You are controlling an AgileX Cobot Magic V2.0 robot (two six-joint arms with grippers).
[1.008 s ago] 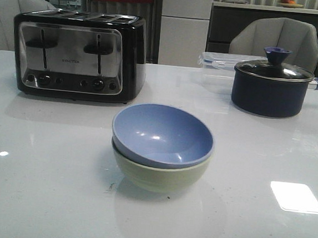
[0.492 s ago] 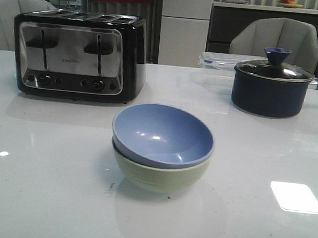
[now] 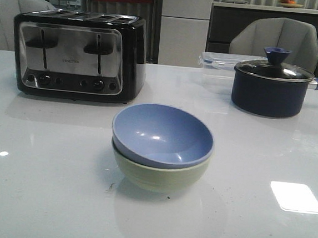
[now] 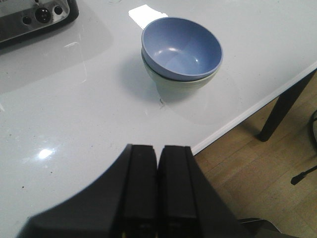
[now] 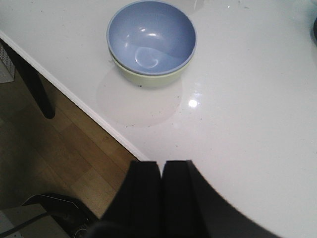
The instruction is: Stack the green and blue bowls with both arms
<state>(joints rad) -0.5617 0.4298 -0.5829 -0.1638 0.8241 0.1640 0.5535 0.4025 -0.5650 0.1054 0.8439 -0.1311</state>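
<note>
The periwinkle blue bowl (image 3: 162, 134) sits nested inside the pale green bowl (image 3: 159, 176) at the middle of the white table. The stack also shows in the left wrist view, blue bowl (image 4: 182, 48) over green bowl (image 4: 181, 85), and in the right wrist view, blue bowl (image 5: 151, 37) over green bowl (image 5: 148, 78). My left gripper (image 4: 157, 148) is shut and empty, back over the table's front edge. My right gripper (image 5: 161, 164) is shut and empty, also back at the front edge. Neither arm shows in the front view.
A black and chrome toaster (image 3: 78, 53) stands at the back left. A dark navy lidded pot (image 3: 272, 84) stands at the back right with a clear plastic box (image 3: 219, 62) behind it. The table's front edge (image 4: 257, 106) drops to wooden floor.
</note>
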